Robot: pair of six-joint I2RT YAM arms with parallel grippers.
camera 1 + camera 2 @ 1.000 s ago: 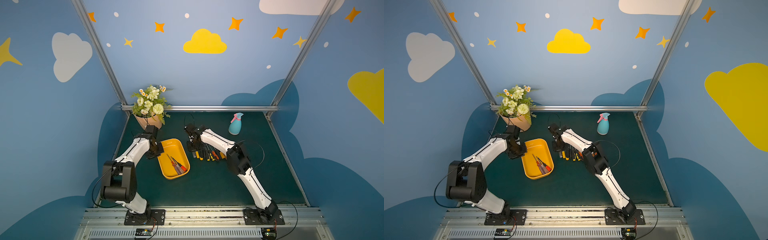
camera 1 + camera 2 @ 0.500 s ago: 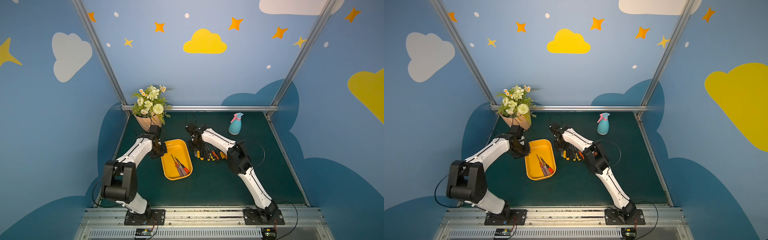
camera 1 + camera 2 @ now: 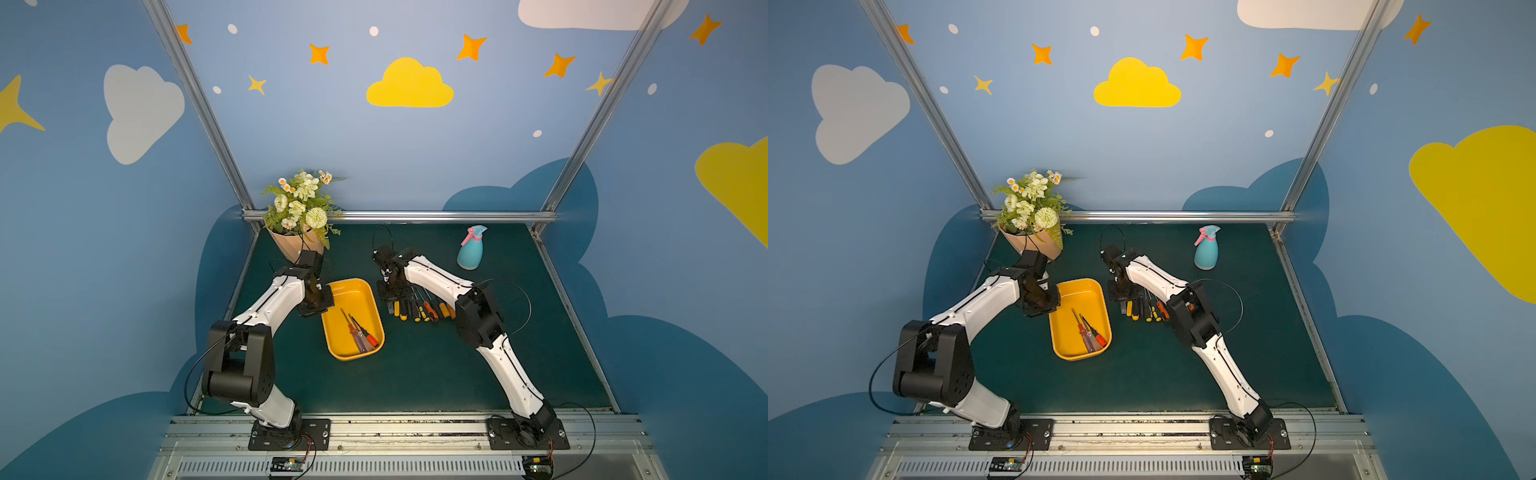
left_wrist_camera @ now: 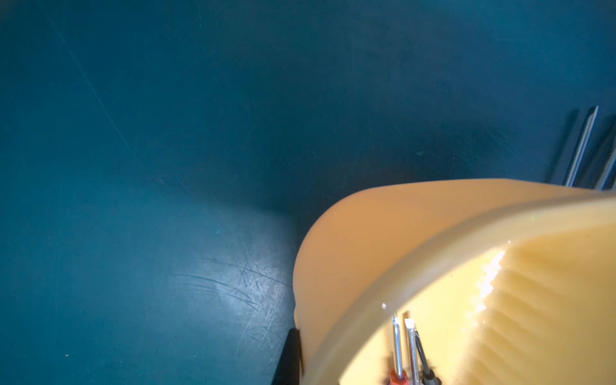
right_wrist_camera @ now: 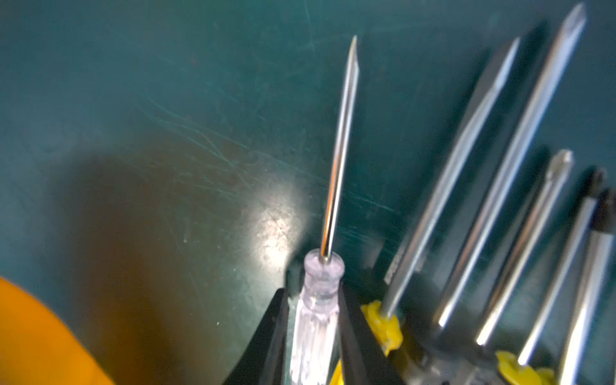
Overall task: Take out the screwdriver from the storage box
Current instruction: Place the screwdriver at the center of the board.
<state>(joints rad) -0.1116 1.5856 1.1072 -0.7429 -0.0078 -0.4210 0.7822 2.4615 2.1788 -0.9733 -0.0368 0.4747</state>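
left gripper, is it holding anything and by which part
The left gripper pinches the yellow storage box by its rim, at a far corner.

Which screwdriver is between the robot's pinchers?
The clear-handled screwdriver, at the row's end nearest the storage box, sits between the right gripper's fingers. The other screwdrivers beside it lie outside them.

A peach ribbed flowerpot (image 3: 291, 248) of white and yellow flowers (image 3: 301, 203) stands far left on the dark green mat (image 3: 415, 374); a light blue plastic spray bottle (image 3: 471, 251) (pink trigger) stands far right.
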